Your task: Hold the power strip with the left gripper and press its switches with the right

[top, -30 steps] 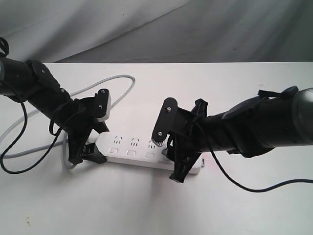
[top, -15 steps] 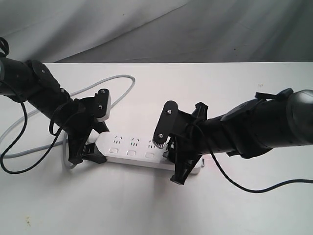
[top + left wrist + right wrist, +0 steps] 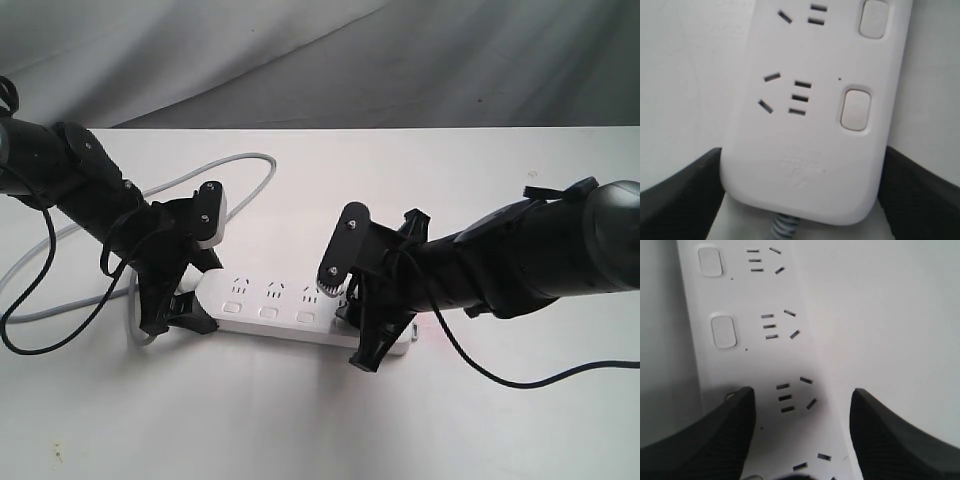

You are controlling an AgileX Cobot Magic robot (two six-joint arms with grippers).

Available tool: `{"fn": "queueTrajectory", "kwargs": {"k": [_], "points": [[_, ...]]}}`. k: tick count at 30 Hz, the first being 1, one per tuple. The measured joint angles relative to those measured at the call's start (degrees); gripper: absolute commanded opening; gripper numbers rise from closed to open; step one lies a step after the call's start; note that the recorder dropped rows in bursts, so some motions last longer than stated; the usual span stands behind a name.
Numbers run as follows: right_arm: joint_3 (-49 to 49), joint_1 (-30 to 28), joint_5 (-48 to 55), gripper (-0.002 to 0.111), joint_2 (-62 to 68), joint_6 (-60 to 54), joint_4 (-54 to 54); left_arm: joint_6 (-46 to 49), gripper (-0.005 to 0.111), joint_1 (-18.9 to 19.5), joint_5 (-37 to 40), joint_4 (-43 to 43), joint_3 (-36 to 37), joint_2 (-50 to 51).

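Note:
The white power strip (image 3: 270, 300) lies flat on the table, sockets up. My left gripper (image 3: 200, 268) is shut on its cord end; in the left wrist view both black fingers (image 3: 682, 195) press against the sides of the power strip (image 3: 810, 125), next to the grey cord (image 3: 784, 227). My right gripper (image 3: 348, 320) hovers open over the strip's right part. In the right wrist view one finger (image 3: 715, 435) covers most of a switch; I cannot tell if it touches. Two more switches (image 3: 723, 331) show beyond it. Three switches (image 3: 268, 313) show in the exterior view.
The grey cord (image 3: 240, 160) loops away behind the left arm. Loose black cables (image 3: 30, 300) hang from the left arm, and another (image 3: 520, 385) trails from the right arm. The white table (image 3: 450, 170) ends at a grey backdrop.
My right gripper has come down slightly over the strip. The left gripper and the strip have not moved.

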Motion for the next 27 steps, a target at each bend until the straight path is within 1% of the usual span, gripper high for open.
{"fn": "queueTrajectory", "kwargs": {"k": [18, 27], "points": [[-0.88, -0.08, 2.86, 0.054, 1.95, 0.21, 1.03, 0.00, 0.073, 0.00, 0.00, 0.21, 0.00, 0.00], [0.16, -0.08, 1.16, 0.054, -1.86, 0.08, 0.20, 0.00, 0.073, 0.00, 0.00, 0.21, 0.00, 0.00]]}}
